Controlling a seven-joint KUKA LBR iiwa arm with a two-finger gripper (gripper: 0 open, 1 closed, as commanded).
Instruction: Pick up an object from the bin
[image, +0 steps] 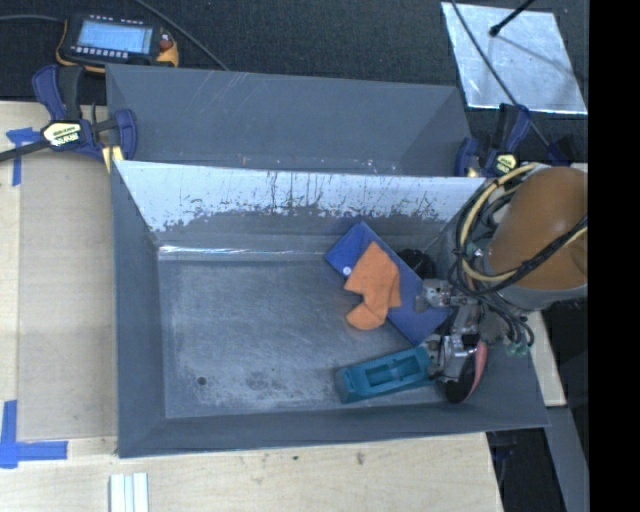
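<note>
My gripper (452, 340) hangs low at the bin's right side, near the front right corner. Right at its left lies a teal rectangular block (382, 377), flat on the floor, its right end touching or just under the gripper. A dark rounded thing with a red edge (474, 370) sits against the gripper's right side. Behind the gripper, an orange soft piece (374, 285) shaped like a mitten rests on a blue flat piece (408, 318).
The arm's orange cover and looping cables bulge over the bin's right wall. A small black thing (415, 263) lies behind the blue piece by the back right slope. The bin's left half shows bare scuffed floor.
</note>
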